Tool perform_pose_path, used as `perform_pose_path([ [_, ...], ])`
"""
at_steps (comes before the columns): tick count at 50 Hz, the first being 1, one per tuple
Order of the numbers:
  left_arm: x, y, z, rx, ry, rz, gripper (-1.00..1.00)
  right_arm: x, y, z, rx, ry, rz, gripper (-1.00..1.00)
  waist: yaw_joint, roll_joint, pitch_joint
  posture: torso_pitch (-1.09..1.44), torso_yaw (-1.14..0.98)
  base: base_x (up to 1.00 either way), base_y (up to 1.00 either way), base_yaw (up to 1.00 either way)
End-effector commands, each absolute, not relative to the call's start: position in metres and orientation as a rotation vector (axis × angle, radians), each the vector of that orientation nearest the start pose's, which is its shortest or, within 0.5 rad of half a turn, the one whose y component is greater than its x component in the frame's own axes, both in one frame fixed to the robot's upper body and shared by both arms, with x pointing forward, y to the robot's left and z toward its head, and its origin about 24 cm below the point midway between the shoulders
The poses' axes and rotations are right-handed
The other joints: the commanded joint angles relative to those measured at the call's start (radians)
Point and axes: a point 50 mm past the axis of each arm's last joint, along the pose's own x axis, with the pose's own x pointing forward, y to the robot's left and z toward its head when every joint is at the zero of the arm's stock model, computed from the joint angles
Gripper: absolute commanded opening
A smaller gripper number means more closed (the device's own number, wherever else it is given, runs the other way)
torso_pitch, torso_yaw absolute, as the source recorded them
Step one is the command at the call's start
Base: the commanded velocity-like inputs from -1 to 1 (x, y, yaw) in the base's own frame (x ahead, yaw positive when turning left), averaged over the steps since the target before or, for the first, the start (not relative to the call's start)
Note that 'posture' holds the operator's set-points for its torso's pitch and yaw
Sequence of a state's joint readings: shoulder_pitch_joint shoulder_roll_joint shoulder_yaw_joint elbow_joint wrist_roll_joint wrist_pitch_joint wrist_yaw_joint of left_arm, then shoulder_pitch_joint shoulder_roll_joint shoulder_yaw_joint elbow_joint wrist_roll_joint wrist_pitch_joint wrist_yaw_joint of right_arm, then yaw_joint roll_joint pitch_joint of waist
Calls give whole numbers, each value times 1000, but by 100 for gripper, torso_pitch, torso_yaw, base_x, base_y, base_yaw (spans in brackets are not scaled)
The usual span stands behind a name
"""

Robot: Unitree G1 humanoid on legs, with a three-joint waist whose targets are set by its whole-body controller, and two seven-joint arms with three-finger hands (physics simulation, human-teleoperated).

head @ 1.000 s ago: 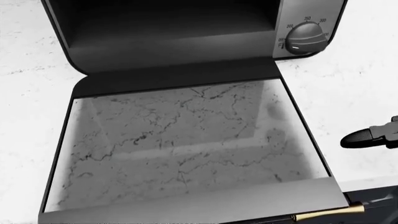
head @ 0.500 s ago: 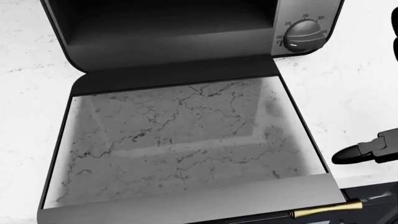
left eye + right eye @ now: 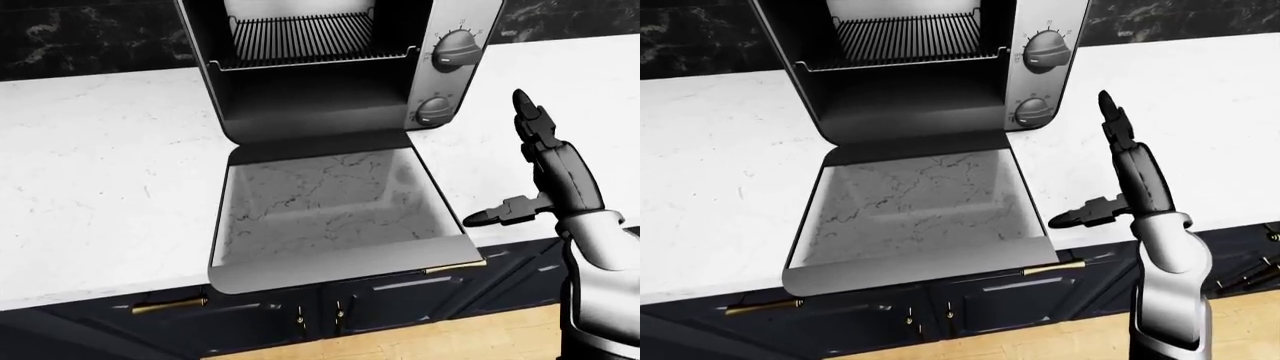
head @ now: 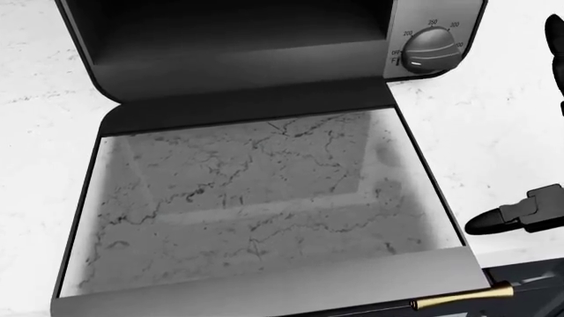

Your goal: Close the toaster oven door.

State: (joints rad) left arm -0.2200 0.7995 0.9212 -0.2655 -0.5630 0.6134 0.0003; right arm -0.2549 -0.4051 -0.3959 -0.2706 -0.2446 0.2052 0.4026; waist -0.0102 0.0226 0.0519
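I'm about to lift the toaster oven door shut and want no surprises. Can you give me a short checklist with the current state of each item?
1. Toaster oven door fully open, lying flat: ok, it is down and level over the counter edge.
2. Right hand open and empty: ok, fingers spread.
3. Right hand under the door's outer edge: not ok, it stands apart, to the right of the door.
4. Nothing lying on the door glass: ok.
5. Wire rack inside, not sticking out: ok.
6. Left hand clear of the door: cannot tell, it is not in view.
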Motion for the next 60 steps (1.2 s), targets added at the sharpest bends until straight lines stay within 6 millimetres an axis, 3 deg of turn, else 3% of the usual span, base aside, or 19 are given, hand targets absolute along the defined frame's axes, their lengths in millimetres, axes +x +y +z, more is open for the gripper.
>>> perform_pose_path([
  [1, 178, 382, 292, 124, -469, 572, 100, 263, -264, 205, -676, -323, -92, 100, 0, 4, -19, 0, 0, 0, 0, 0],
  [19, 178, 382, 292, 124, -470, 573, 100, 268, -271, 194, -696, -313, -124, 100, -1, 1, -19, 0, 0, 0, 0, 0],
  [31, 178, 383, 292, 121, -470, 575, 100, 266, -262, 198, -631, -312, -93, 100, 2, 0, -20, 0, 0, 0, 0, 0],
  [49, 177, 384, 294, 120, -472, 580, 100, 256, -228, 200, -621, -358, 6, 100, 1, 8, -23, 0, 0, 0, 0, 0],
  [60, 177, 384, 294, 120, -473, 581, 100, 244, -209, 223, -537, -432, 46, 100, -5, 15, -23, 0, 0, 0, 0, 0],
])
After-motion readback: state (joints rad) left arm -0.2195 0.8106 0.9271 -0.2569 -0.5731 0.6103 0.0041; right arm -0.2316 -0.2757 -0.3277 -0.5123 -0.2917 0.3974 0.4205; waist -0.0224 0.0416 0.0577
